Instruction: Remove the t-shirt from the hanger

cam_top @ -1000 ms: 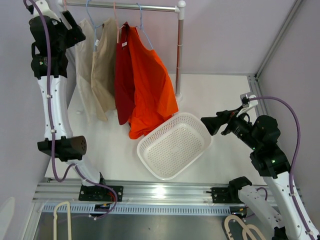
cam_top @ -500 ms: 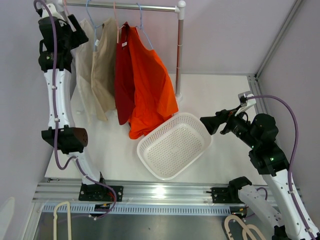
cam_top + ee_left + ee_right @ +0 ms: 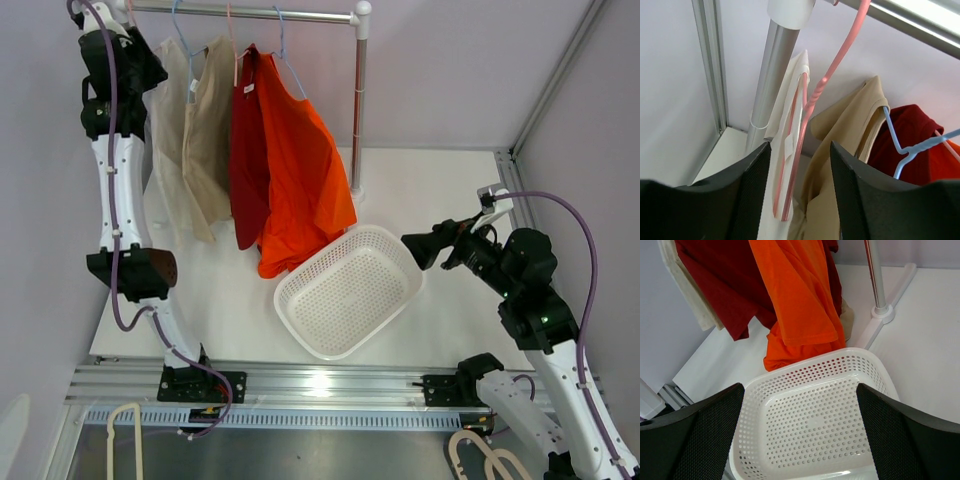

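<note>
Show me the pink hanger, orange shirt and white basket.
pink hanger (image 3: 812, 100): left wrist view, its twisted neck.
orange shirt (image 3: 305, 170): top external view, mid cloth.
white basket (image 3: 350, 290): top external view, bare floor.

No readable text, labels or numbers

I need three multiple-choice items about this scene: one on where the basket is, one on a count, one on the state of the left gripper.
1. Where is the white basket? A) on the table B) on a chair C) on a shelf
2. How many garments hang on the rail? A) two B) four C) six
3. The left gripper is A) open B) shut on nothing C) shut on a sleeve
Answers: 1 A, it rests on the table; 2 B, cream shirt, beige shirt, dark red shirt, orange shirt; 3 A, its fingers stand apart.
</note>
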Available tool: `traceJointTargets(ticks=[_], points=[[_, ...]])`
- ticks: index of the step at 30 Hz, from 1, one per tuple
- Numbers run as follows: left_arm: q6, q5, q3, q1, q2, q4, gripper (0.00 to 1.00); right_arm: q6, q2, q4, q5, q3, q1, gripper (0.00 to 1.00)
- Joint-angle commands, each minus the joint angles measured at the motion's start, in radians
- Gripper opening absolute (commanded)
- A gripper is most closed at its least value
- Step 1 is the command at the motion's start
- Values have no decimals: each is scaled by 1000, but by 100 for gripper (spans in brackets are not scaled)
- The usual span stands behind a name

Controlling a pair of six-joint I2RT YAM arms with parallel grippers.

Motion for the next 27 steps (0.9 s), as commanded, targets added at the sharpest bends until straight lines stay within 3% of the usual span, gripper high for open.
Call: traceJointTargets(ticks=[1,4,7,9,10,11,13,27], points=[[-18,8,43,10,29,40,57,-10,-16,-21,22,28,1,100],[-24,34,41,10,51,51,42,-1,-27,-28,28,28,1,100],[-31,34,38,10,60,62,49,3,-29,-31,24,28,3,100],[-25,37,38,10,68,63,45,3,-25,-35,25,31,1,100],[-24,33,40,10,68,62,24,1,-25,-37,25,32,1,99],[-24,27,38,10,69,62,12,3,-25,-34,25,34,1,100],[-25,11,43,10,68,60,1,6,-24,-31,24,32,1,99],[-32,48,25,-9,-43,211,1,16,-25,-26,-8,5,1,99]])
